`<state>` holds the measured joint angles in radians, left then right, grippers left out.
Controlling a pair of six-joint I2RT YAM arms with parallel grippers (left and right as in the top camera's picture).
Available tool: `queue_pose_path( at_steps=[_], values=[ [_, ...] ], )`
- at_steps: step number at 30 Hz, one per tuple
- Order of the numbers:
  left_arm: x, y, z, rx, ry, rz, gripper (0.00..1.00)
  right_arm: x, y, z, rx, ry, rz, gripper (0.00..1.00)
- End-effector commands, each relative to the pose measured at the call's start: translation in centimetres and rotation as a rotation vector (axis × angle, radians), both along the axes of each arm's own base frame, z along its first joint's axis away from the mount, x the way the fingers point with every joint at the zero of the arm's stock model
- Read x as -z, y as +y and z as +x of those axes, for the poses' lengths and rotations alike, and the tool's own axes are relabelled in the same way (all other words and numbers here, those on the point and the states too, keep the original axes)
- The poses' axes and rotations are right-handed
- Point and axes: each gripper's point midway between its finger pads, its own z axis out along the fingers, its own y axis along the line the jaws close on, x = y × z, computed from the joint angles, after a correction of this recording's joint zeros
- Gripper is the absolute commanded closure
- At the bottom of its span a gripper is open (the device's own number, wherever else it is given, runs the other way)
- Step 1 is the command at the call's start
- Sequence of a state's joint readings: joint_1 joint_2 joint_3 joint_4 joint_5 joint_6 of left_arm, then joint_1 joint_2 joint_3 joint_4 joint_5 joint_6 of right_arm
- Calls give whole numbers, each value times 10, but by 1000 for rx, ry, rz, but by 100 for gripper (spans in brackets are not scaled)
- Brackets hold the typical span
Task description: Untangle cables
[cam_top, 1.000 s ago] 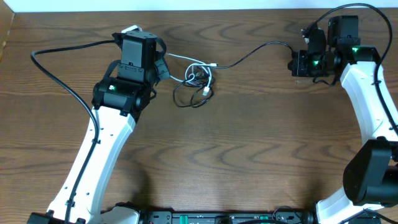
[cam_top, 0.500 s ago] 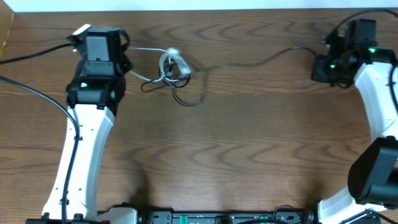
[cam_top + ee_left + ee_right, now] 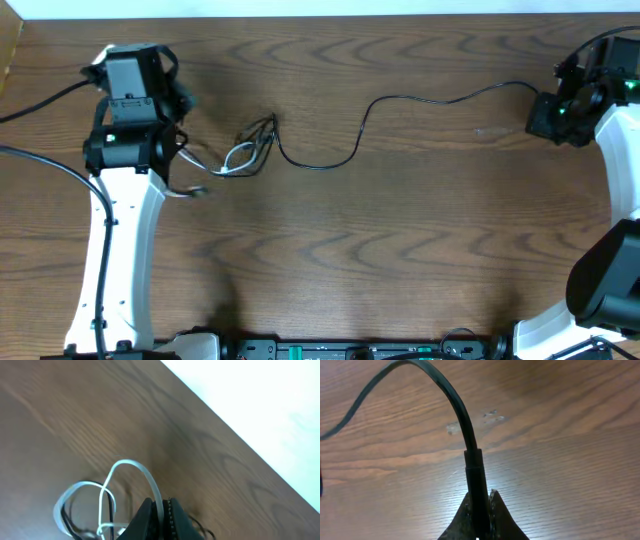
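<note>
Left gripper clamped on white cable | right gripper pinching black cable at its plug end | I see black cable strung leftward across table into loops mixed with the white, near left arm.

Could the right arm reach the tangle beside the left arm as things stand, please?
Probably not: the right gripper is shut on the black cable, and the tangle lies far across the table.
</note>
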<state>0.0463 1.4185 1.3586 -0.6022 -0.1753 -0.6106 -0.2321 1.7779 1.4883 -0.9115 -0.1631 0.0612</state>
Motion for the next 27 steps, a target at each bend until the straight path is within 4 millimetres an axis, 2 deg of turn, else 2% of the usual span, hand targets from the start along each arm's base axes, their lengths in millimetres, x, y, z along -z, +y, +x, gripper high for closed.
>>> queue_pose_path(
  at_steps=[1,3,4,8,11,14,17,21,23,24,25,27],
  values=[
    [-16,-54,9,175,-53,-117,92,-8,19,-1,-32,-13,6,99],
    [-17,-78,10,252,-56,-155,92,-8,25,-1,-48,-8,7,99],
    [-22,-115,10,372,-74,-212,92,-7,34,-1,-69,-7,7,99],
    [-41,-186,5,586,-138,-332,92,-7,45,-1,-94,-2,8,99],
    [-62,-233,-2,732,-205,-402,92,-6,42,-2,-51,8,-1,99],
    [-74,-259,-9,796,-244,-424,92,-5,37,-3,-19,17,-20,99],
    [-79,-275,-15,841,-258,-433,92,-5,35,-3,-12,18,-25,99],
    [-81,-287,-21,872,-261,-443,92,-6,35,0,-13,7,-26,99],
    [-82,-291,-24,886,-262,-453,92,-6,34,0,-11,5,-30,89],
    [-84,-293,-25,892,-268,-454,92,-7,34,1,-11,0,-31,65],
    [-86,-293,-25,895,-274,-454,92,-7,34,3,-12,-9,-31,53],
    [-92,-294,-25,899,-296,-455,92,-11,35,10,-28,-43,-31,38]
  ],
)
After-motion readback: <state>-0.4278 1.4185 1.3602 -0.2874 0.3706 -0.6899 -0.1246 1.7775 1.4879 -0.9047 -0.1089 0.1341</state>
